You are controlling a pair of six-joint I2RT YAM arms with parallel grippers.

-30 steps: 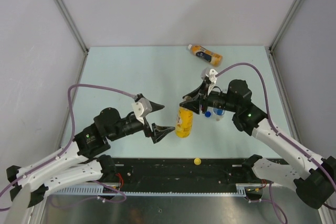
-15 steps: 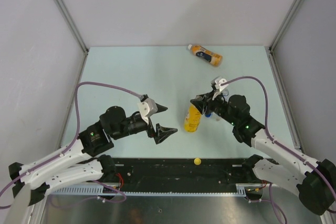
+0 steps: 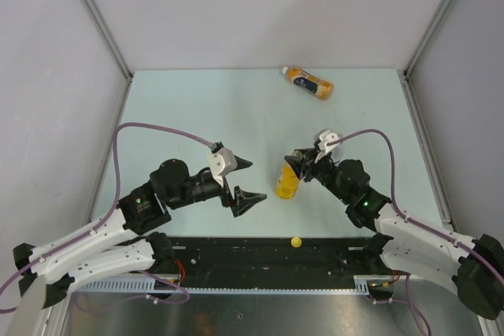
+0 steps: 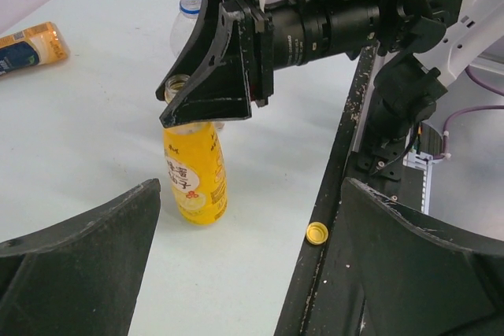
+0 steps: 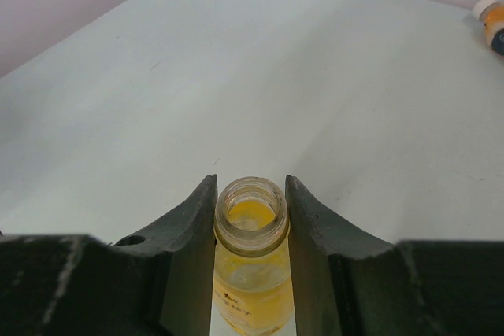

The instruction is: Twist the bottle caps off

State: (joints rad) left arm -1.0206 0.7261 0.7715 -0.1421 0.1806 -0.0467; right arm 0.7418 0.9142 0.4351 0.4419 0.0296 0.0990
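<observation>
1. The right end effector point(image 5: 250, 194) was clenched on the bare neck of the yellow bottle point(image 3: 287, 181); its two fingers pressed the neck just under the open rim, probably so that the bottle could be steadied or shifted without squeezing its soft body.
2. The yellow bottle stood on the table point(image 3: 197, 108) with its mouth uncovered; the liquid showed inside the neck.
3. The yellow cap point(image 3: 296, 241) lay on the dark rail on the near side of the yellow bottle, apart from it; judged from this, that bottle's part of the task was done.
4. The left end effector point(image 3: 253, 178) was released, its fingers spread wide and holding nothing; it hung just to the left of the yellow bottle, likely ready to take a body or a cap.
5. The clear bottle point(image 4: 183, 25) stood just behind the yellow bottle, partly hidden by the right end effector.
6. The orange bottle point(image 3: 308, 83) lay on its side well beyond the yellow bottle, white cap point(image 3: 285, 71) on; it probably needed standing up first.
</observation>
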